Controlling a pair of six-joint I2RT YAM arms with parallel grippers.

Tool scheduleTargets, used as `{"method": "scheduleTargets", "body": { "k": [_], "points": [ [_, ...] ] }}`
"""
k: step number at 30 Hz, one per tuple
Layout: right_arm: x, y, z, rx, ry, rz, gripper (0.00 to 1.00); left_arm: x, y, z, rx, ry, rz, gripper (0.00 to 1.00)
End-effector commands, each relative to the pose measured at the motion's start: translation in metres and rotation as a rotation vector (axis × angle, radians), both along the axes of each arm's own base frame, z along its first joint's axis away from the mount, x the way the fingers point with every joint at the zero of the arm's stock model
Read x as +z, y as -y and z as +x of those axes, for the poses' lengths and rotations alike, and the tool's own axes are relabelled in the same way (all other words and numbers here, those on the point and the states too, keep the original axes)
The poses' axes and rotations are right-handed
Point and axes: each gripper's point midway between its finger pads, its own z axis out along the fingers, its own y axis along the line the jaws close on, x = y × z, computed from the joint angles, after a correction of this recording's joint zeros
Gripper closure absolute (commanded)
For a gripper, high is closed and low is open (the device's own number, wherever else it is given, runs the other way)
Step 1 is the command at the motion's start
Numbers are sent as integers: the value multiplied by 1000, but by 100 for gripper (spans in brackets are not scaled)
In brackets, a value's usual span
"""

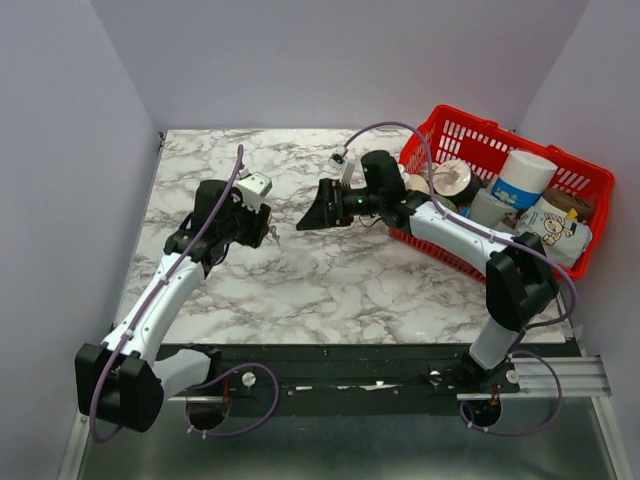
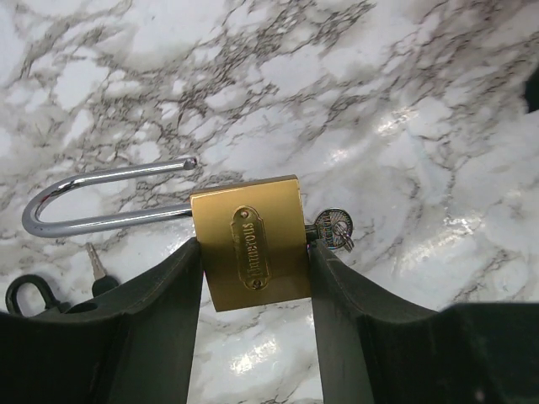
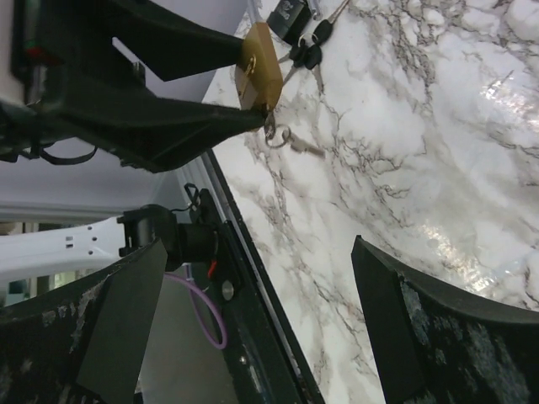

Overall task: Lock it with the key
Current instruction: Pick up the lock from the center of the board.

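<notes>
I start with the clutter. A red basket (image 1: 560,165) sits at the right edge of the marble table (image 1: 330,290), packed with rolls, a white tub with a blue label and a printed bag. My right arm reaches out across its near-left rim. A spare bunch of keys (image 3: 307,49) with dark heads lies on the marble just beyond the left gripper. In the left wrist view only one key tip and a black loop of that bunch show beside the left finger. Between the two grippers I see only bare marble.

The left gripper (image 2: 254,252) is clamped on the padlock (image 2: 251,220), its fingers (image 2: 168,320) pressing the two narrow sides of the brass body well above the table. The right gripper (image 1: 318,212) hovers over the middle of the table with its jaws spread wide and nothing between them, its fingertips turned toward the padlock.

In the left wrist view the padlock's long axis runs left to right, its labelled face up toward the camera. The shackle (image 2: 84,202) points left and is open: one leg enters the body, the other ends free just above it. At the opposite end the key (image 2: 333,225) sits against the base, pointing right. A ring is on its head. I cannot see the keyhole itself.
</notes>
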Motion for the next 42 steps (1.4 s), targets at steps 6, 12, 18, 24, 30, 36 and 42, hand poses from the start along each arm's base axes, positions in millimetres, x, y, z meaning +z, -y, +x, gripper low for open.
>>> {"method": "scheduleTargets", "body": {
  "k": [6,12,18,24,30,36,42],
  "points": [
    [23,-31,-24,143,-10,105,0,58,49,-31,-282,228,-47,100],
    [23,-34,-23,151,-24,118,1,70,64,-48,-379,298,-15,100],
    [15,-37,-23,154,-41,119,9,81,75,-57,-433,344,2,100],
    [24,-42,-33,198,-51,167,24,90,80,-57,-437,364,3,100],
    [25,-44,-39,217,-61,189,50,93,83,-59,-451,376,5,100],
    [20,-43,-45,229,-84,176,44,93,83,-57,-443,383,17,100],
    [9,-38,-49,230,-85,141,52,97,82,-55,-440,401,21,100]
  ]
}}
